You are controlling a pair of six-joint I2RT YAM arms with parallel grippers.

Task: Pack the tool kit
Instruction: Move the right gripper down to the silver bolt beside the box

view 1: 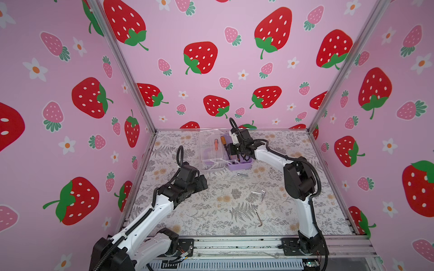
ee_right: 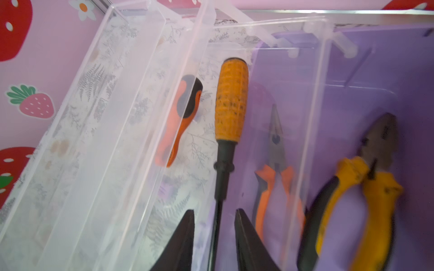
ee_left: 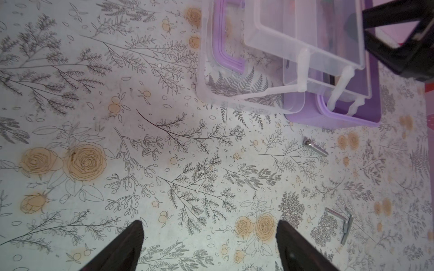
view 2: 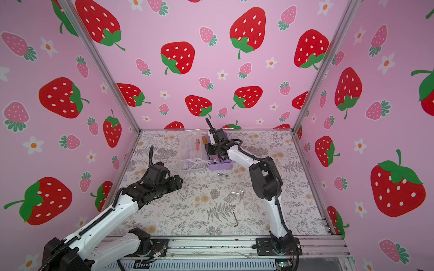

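Lilac tool box (view 1: 237, 167) sits open at the back of the worktop (view 1: 206, 211). The right end effector (ee_right: 215, 211) is narrowly parted and loosely straddles the yellow-handled screwdriver (ee_right: 231, 101) lying in the box. The left end effector (ee_left: 209, 223) hovers wide open above the worktop.

Your non-task items, listed from both top views:
- Lower centre: tabletop cover (view 1: 211, 211), pale, printed with grey ferns and tan roses.
- Upper centre: back wall (view 1: 223, 70), pink with red and pink strawberries and white flowers.
- Left and right edges: left wall (view 1: 58, 140) and right wall (view 1: 387, 140), same print.
- Bottom edge: metal rail (view 1: 234, 246).
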